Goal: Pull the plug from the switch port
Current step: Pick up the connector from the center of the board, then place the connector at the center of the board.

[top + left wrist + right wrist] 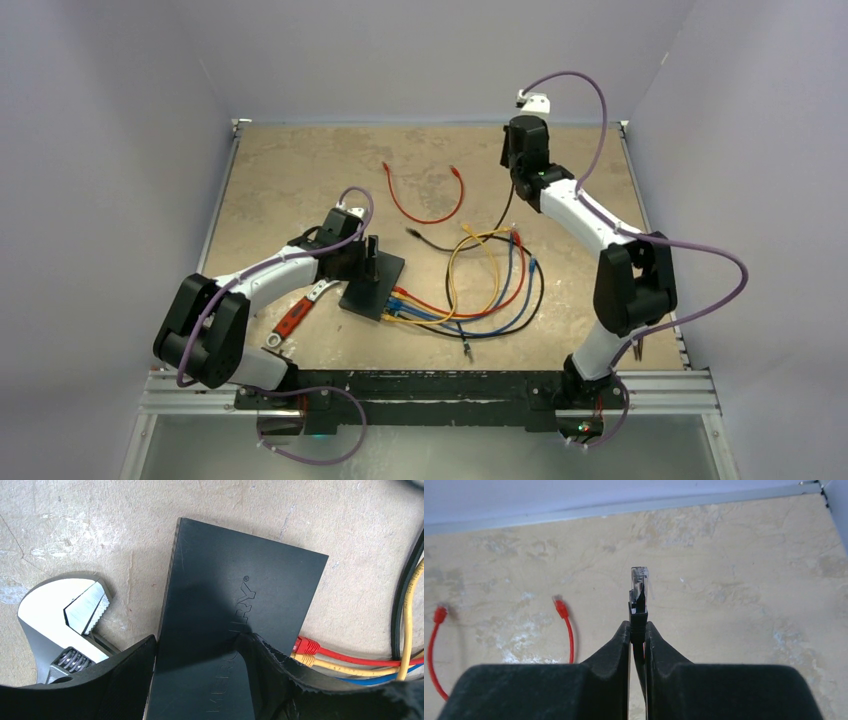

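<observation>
**Q:** Status of the extraction?

**A:** One plug (640,577) is out. The right tool (638,627) has its fingers pressed together on the black cable (638,614) just behind the clear connector. It holds the plug in the air over the far end of the worktop (290,170), well apart from the switch (240,570).

**Q:** And the switch itself?

**A:** It sits at the left-centre of the worktop, just beside a wrench (55,615). The left tool (200,642) is over it, fingers part open, one at the long side away from the ports, the other over the top face. This reads as bracing, though contact on the top face is partly hidden.

**Q:** What else is in the ports?

**A:** A red plug (306,644) and a yellow plug (304,657) are seated along the port edge, with a blue cable (380,680) running in below them. A loose red cable (566,625) lies on the far worktop, both ends free.

**Q:** Remaining work?

**A:** Judged largely done if the black plug was the target. What is left is setting it down and releasing the switch.
</observation>
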You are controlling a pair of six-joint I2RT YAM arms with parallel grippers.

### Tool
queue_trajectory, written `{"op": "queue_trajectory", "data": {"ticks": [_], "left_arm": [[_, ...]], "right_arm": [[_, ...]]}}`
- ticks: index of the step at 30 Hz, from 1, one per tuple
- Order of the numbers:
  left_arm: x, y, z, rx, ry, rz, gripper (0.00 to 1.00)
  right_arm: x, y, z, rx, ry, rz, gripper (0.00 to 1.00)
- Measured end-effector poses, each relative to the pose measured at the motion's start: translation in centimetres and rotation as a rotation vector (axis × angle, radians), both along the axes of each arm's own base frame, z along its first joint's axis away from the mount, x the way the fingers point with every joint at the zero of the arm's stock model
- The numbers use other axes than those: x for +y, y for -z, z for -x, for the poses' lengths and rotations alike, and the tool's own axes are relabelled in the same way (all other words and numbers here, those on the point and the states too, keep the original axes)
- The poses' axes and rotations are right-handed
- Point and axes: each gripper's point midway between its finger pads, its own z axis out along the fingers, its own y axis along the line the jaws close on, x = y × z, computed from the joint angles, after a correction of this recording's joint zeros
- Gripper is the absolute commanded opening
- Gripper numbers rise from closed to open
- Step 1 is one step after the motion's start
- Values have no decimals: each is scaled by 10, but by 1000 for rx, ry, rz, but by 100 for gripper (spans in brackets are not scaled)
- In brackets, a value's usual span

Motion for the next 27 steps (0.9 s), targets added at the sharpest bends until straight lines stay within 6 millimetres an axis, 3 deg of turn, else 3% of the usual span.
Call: {"op": "queue_trajectory", "data": {"ticks": [10, 17, 24, 27], "left_arm": [[-1, 0, -1, -5, 1, -4, 62], [-1, 0, -1, -7, 1, -7, 62], [-1, -1, -2, -7, 0, -8, 63], [-1, -1, -2, -8, 0, -9, 63]], "right_arm": [[-2, -74, 2, -134, -1, -37, 0], [2, -104, 0, -176, -21, -53, 0], [25, -158, -6, -275, -134, -130, 0], [37, -169, -11, -299, -185, -163, 0]]}}
